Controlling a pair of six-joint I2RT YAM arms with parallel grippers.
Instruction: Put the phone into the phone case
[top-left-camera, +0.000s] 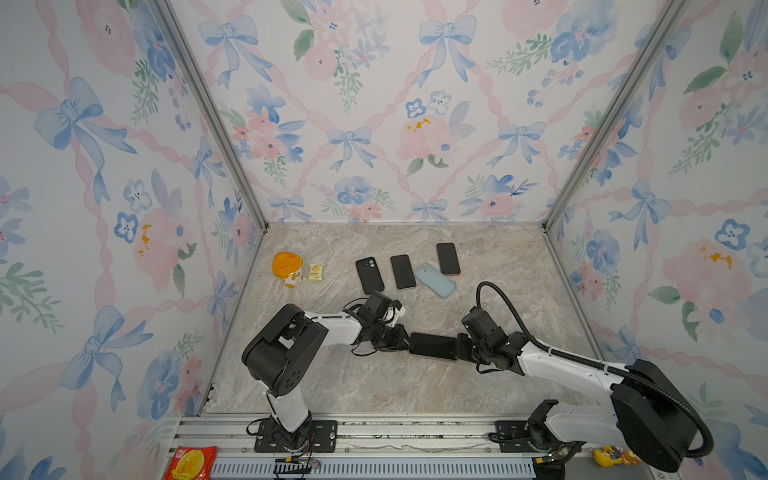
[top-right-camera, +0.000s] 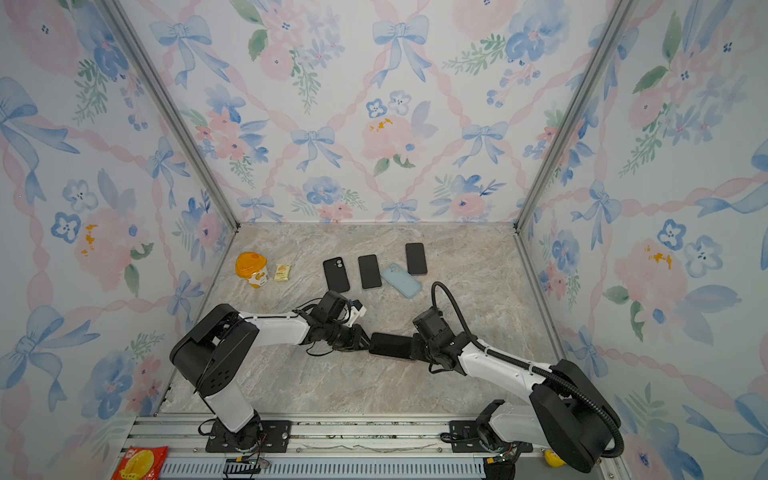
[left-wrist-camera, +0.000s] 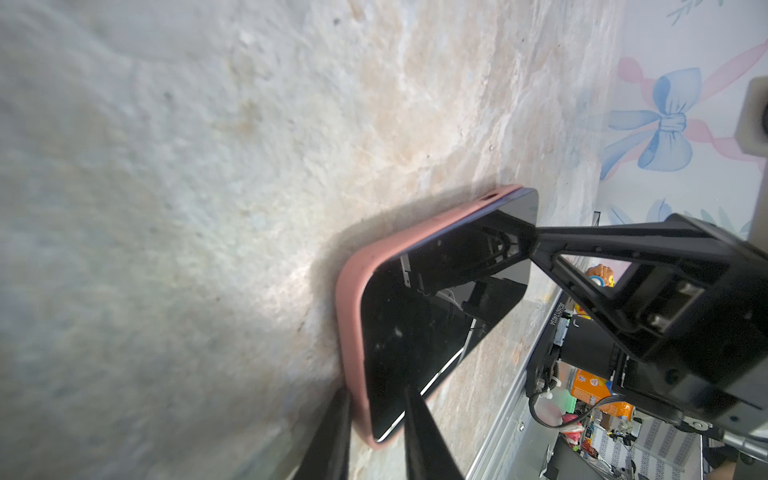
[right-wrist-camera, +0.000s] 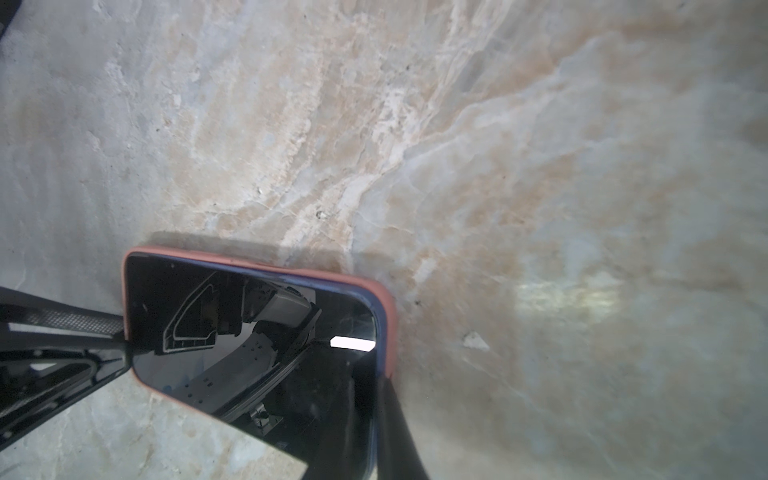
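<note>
Here the phone (top-left-camera: 432, 345) lies screen up in the near middle of the marble table (top-left-camera: 374, 386), its length running left to right. It sits in the pink case (left-wrist-camera: 353, 299), whose rim wraps the visible edges. In the wrist views a thin blue edge of the phone shows along one long side, just inside the rim.

The left gripper (top-left-camera: 405, 341) is at the phone's left end. In its own wrist view the two fingers (left-wrist-camera: 424, 440) stand a little apart, one beside the case rim and one over the screen. Whether they are clamped cannot be told.

The right gripper (top-left-camera: 459, 347) is at the phone's right end with its jaws nearly closed. Its fingertips straddle the case rim at that end, one over the screen and one outside.

Farther back, well apart from the arms, lie a black phone case (top-left-camera: 370, 275), a dark phone (top-left-camera: 402, 272), a light blue case (top-left-camera: 435, 280) and another dark phone (top-left-camera: 448, 258). To the far left stand an orange-lidded cup (top-left-camera: 286, 268) and, just beside it, a small yellow packet (top-left-camera: 316, 272).
</note>
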